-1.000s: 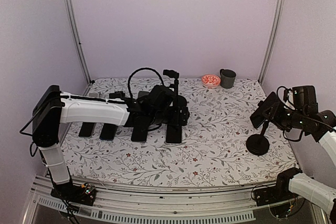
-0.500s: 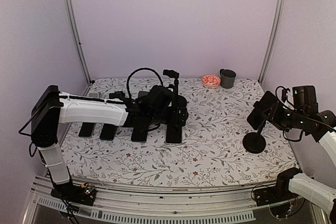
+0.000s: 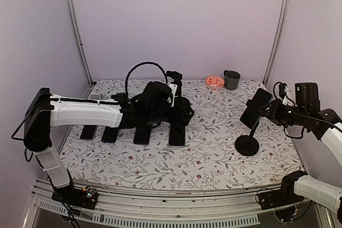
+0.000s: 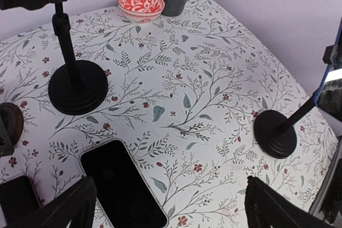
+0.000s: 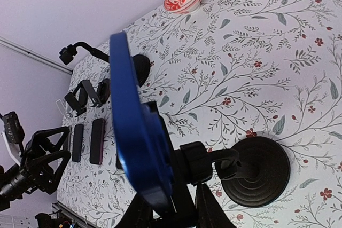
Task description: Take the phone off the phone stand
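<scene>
Phone point(image 4: 332, 86) cut by right edge; phone stand point(image 4: 275, 133) cradle hidden.

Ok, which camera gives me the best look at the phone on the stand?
Right wrist: the blue phone fills the frame close up, edge-on, seated on its stand. Top external shows it small and dark, tilted atop the stand. Left wrist catches only a sliver of it at the right edge.

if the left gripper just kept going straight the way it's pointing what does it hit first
Probably the bare tabletop ahead of the left gripper, though depth is unclear.
</scene>
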